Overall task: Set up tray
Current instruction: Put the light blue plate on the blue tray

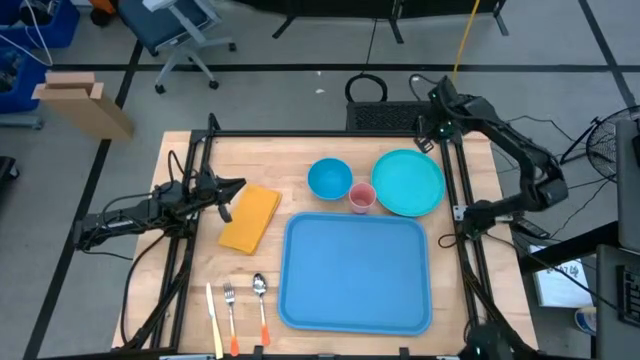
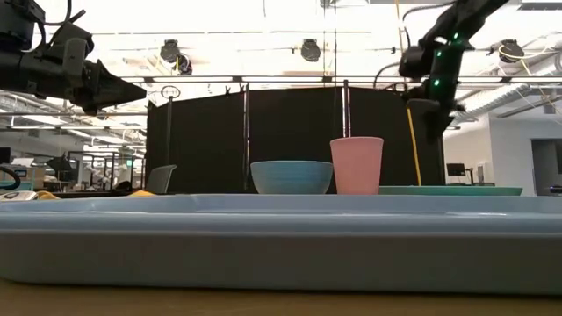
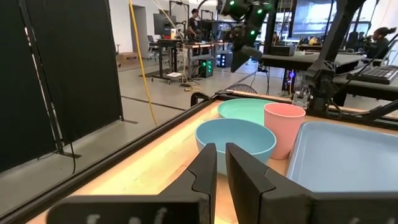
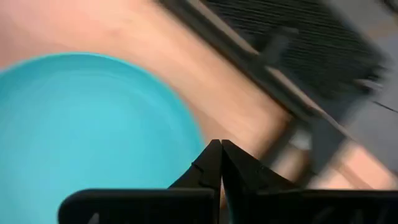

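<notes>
Cutlery comes first from the left: one knife, one fork, one spoon, with one yellow cloth beyond them. One tray lies mid-table, near one bowl, one pink cup and one plate. Left gripper hangs narrowed and empty over the cloth; right gripper hangs pinched together, empty, at the plate's far edge.

Left gripper hangs over the surface's left side, jaws nearly closed. Right gripper sits raised at the far right, jaws pressed together.
</notes>
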### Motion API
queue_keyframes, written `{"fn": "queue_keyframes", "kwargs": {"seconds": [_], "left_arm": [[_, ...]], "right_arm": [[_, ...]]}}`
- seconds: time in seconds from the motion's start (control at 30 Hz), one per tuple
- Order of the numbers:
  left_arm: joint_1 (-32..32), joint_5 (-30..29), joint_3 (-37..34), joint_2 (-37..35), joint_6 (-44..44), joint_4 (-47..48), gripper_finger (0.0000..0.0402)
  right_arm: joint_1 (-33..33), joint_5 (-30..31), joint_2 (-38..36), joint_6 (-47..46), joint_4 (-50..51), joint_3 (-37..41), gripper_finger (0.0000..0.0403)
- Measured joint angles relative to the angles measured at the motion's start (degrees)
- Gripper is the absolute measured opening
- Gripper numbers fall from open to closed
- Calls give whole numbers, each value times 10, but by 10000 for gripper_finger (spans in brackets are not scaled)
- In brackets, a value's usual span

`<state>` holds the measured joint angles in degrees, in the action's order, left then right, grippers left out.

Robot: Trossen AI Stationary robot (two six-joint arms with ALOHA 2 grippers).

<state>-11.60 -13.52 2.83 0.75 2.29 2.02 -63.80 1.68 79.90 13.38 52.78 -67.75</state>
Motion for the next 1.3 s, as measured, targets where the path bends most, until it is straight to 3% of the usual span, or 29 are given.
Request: {"fn": "queue_keyframes", "kwargs": {"seconds": [0.3,0.53,0.7,0.83,1.07,1.3], "left_arm": [[0,1,0,0,12,0,37],[0,1,0,0,-18,0,37],[0,0,0,0,-66,-1,37],[0,0,0,0,-84,-1,37],[0,0,0,0,-82,1,37],[0,0,0,0,-77,5,37]], "right_arm": [[-28,-19,85,60,-47,0,14],[-25,-50,126,12,-32,0,120],[-12,-33,127,-25,-43,15,202],[-10,-2,121,-38,-57,42,246],[-8,11,122,-52,-128,110,261],[2,12,122,-67,-170,127,256]]}}
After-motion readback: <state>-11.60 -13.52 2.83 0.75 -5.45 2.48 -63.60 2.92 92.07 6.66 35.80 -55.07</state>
